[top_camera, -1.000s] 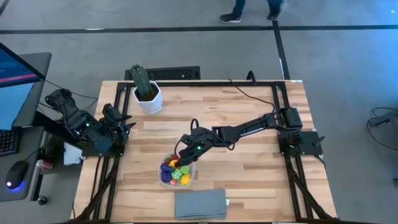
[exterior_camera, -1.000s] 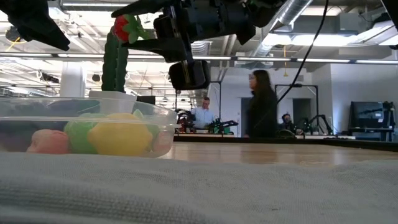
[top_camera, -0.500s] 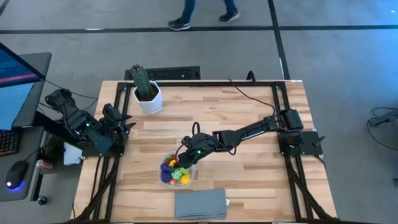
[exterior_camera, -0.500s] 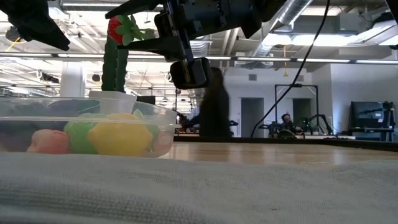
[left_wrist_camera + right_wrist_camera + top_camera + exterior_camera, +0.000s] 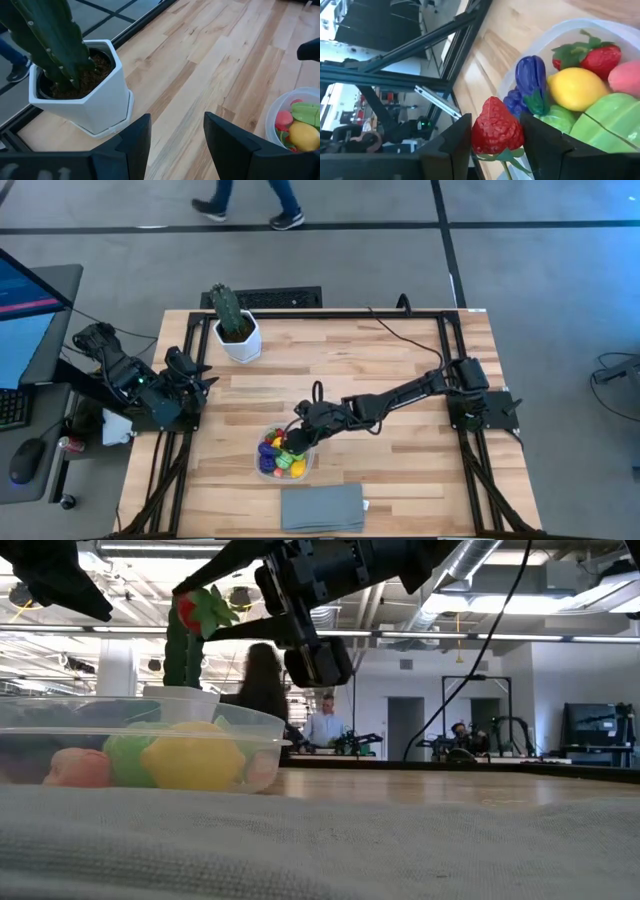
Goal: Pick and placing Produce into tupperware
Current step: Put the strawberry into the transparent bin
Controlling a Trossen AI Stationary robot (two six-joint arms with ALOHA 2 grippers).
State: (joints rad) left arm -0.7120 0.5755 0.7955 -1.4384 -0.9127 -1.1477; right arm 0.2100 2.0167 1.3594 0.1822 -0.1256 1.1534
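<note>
My right gripper (image 5: 291,438) hangs over the clear tupperware (image 5: 266,470), shut on a red toy strawberry (image 5: 495,127) with green leaves (image 5: 210,608). The tupperware (image 5: 540,45) sits on the wooden table and holds several produce pieces: a yellow lemon (image 5: 575,87), a purple eggplant (image 5: 530,75), another strawberry (image 5: 597,59), green pieces (image 5: 605,120) and a pink one (image 5: 75,766). My left gripper (image 5: 175,130) is open and waits at the table's left edge, facing the cactus pot (image 5: 85,95). My right gripper pinches the red strawberry's body (image 5: 496,131) between its two fingers, one on each side. It comes slanting down from the table's right side. The strawberry is lifted clear above the tupperware, leaves (image 5: 507,157) toward the wrist.
A tall green cactus in a white hexagonal pot (image 5: 236,332) stands at the table's far left. A flat grey folded cloth (image 5: 322,508) lies at the near edge, just beyond the tupperware. People move in the room behind the table (image 5: 262,685).
My right gripper has carried the strawberry a little down, over the tupperware, keeping shut on it. The produce in the tupperware has stayed put. A person has walked leftward through the room behind.
</note>
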